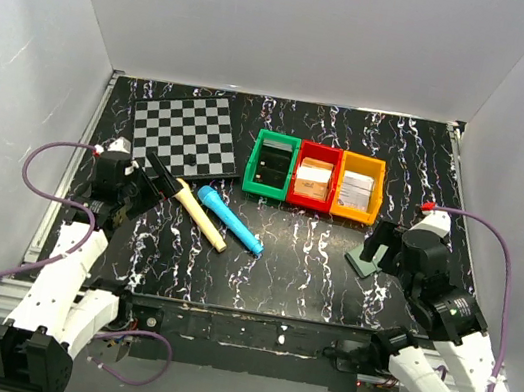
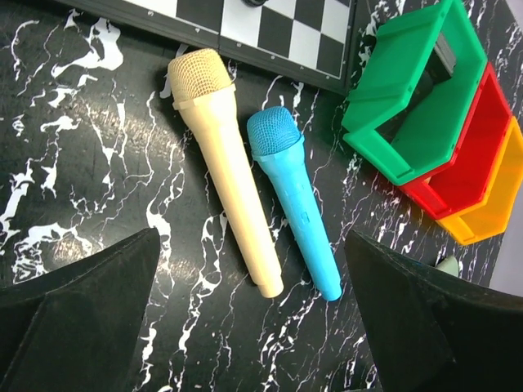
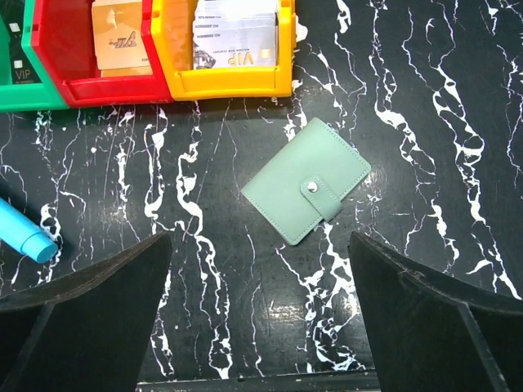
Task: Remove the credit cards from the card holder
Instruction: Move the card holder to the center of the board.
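Observation:
The card holder (image 3: 294, 184) lies shut on the black marbled table, a grey-green wallet with its snap tab (image 3: 320, 196) fastened. It also shows at the right of the top view as the card holder (image 1: 361, 265). The credit cards are hidden inside it. My right gripper (image 3: 260, 245) hangs open just near of the holder, touching nothing, and stands as the right gripper (image 1: 382, 248) beside the holder from above. My left gripper (image 2: 251, 269) is open at the left side, near the head ends of two toy microphones, far from the holder; from above the left gripper (image 1: 147, 184) is empty.
A cream microphone (image 1: 200, 214) and a blue microphone (image 1: 229, 219) lie mid-table. A checkered board (image 1: 185, 134) sits at the back left. Green (image 1: 253, 164), red (image 1: 321, 150) and yellow (image 1: 365, 160) bins stand in a row behind the holder, with cards stacked in them.

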{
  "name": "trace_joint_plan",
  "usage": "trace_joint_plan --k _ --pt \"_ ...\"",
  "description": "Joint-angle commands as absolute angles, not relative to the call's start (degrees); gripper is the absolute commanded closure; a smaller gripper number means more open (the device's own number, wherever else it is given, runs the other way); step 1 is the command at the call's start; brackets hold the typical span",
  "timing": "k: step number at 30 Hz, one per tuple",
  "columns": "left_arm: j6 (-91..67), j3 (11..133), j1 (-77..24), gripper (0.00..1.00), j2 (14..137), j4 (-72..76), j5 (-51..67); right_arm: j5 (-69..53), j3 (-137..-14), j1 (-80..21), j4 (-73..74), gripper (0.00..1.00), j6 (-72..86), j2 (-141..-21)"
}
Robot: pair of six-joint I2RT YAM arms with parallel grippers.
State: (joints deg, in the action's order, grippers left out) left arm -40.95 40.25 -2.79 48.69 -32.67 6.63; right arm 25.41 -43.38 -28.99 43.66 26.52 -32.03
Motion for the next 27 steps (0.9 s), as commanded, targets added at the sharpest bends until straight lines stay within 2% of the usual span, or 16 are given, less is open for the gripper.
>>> trace_joint_plan --k 1,10,17,24,27 --pt "-39.99 41.49 -3.08 0.02 47.90 -36.47 8.25 24.87 -44.21 -29.09 43.50 0.02 27.77 -32.61" --pt "-34.19 39.82 -3.78 0.02 43.34 -35.86 12.04 24.35 -46.05 -26.82 46.76 0.05 33.04 -39.45" --pt "-34.36 39.11 -9.39 0.02 40.87 -35.25 10.90 7.94 -40.44 -8.90 42.46 0.05 35.94 -37.97" --pt "-36.74 38.67 -12.39 0.02 42.80 -34.98 10.19 4.75 -35.34 -0.63 39.99 0.07 41.92 -39.55" --pt "-37.35 38.50 -13.44 0.02 43.33 -34.02 10.20 3.69 -34.19 3.59 38.59 0.11 43.50 -41.57"
